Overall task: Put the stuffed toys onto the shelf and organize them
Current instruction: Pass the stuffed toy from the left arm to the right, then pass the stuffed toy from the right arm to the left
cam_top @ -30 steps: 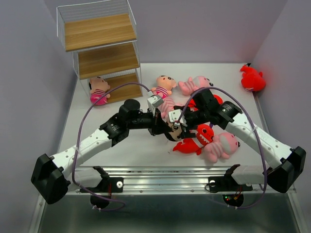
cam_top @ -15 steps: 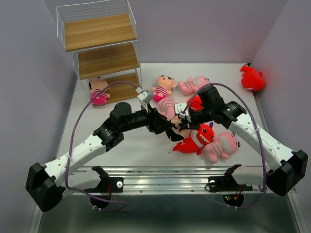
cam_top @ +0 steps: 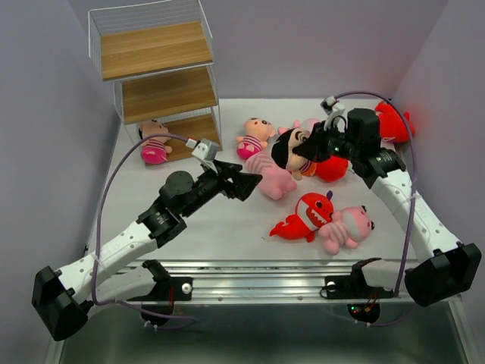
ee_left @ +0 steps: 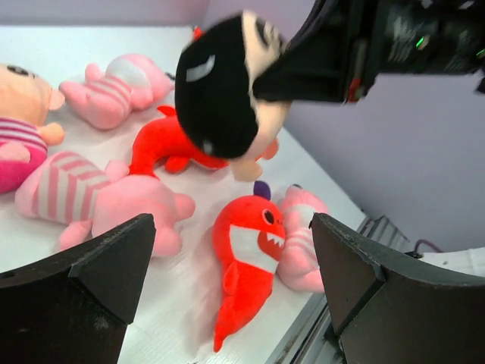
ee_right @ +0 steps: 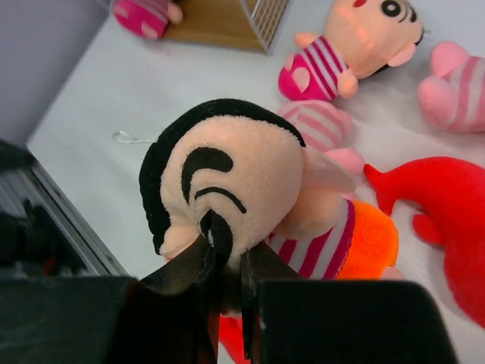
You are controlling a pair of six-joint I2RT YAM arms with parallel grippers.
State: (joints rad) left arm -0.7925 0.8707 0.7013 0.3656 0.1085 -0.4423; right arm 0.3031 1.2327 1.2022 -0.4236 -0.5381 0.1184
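Where the right gripper [ee_right: 225, 254] has its jaws pinched narrow on a face, there hangs the first black-haired doll [cam_top: 292, 148]: lifted clear of the worktop [cam_top: 220, 227], head at the fingertips, striped body and orange seat trailing away from them.

- First red shark [cam_top: 332, 168]: flat on the worktop directly beneath the held doll.
- First pink striped animal [cam_top: 299, 130]: beyond the right gripper, largely hidden behind the held doll.
- Left gripper [cam_top: 250, 184]: jaws spread wide and holding nothing. Its dark fingers [ee_left: 98, 288] frame open air, and it points at the held doll from the left, well apart from it.
- Second pink striped animal [cam_top: 270, 177]: lying flat just past the left gripper's tips. It does not touch them.
- Second doll [cam_top: 254, 136]: on the worktop beyond the left gripper, just behind the second pink animal.
- Second red shark [cam_top: 307, 216] and third pink striped animal [cam_top: 345, 227]: pressed side by side on the near side of the right gripper, the shark on the left.
- Third red shark [cam_top: 394, 121]: far right corner, just behind the right gripper's wrist.
- Third doll [cam_top: 154, 142]: well to the left of the left gripper, lying against the foot of the shelf [cam_top: 151, 68].
- Shelf: stands upright in the far left corner.
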